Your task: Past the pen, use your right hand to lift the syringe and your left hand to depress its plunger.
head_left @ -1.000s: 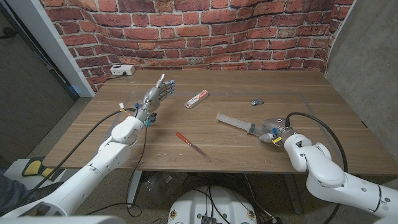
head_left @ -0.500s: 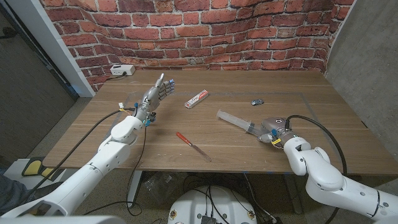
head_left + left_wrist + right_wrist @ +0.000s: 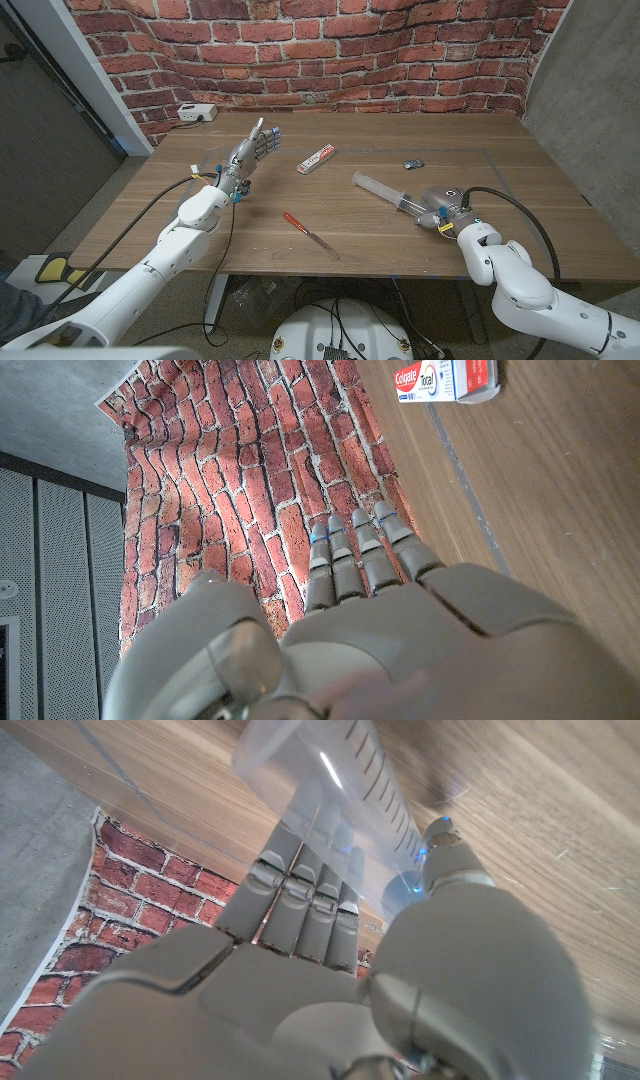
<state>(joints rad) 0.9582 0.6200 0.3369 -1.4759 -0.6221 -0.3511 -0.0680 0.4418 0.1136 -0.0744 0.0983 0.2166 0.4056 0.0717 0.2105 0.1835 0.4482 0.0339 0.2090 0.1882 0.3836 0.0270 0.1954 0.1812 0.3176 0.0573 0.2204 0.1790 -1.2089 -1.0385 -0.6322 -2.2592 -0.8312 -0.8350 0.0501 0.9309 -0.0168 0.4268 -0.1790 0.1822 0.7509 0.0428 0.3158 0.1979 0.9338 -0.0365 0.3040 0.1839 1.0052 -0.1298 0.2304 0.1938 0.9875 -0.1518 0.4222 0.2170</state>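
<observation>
Syringe (image 3: pixel 385 194): right of the tabletop's (image 3: pixel 300 215) middle, its near end at my right hand (image 3: pixel 440 208).
Pen (image 3: pixel 308 234): toward the near edge, left of the syringe.
Toothpaste box (image 3: pixel 315 159): behind the pen, mid-tabletop.
My left hand (image 3: pixel 248 155): near the left edge, left of the box.
Small toy car: behind the syringe.
Power strip (image 3: pixel 197 112): far left corner.

Bare wooden worktop (image 3: pixel 420 260) lies between the red-handled pen (image 3: pixel 308 234) and the clear plastic syringe (image 3: pixel 385 194). Beyond the pen, a white toothpaste box (image 3: pixel 316 158) sits between the left robot hand (image 3: pixel 250 150) and the syringe.
</observation>
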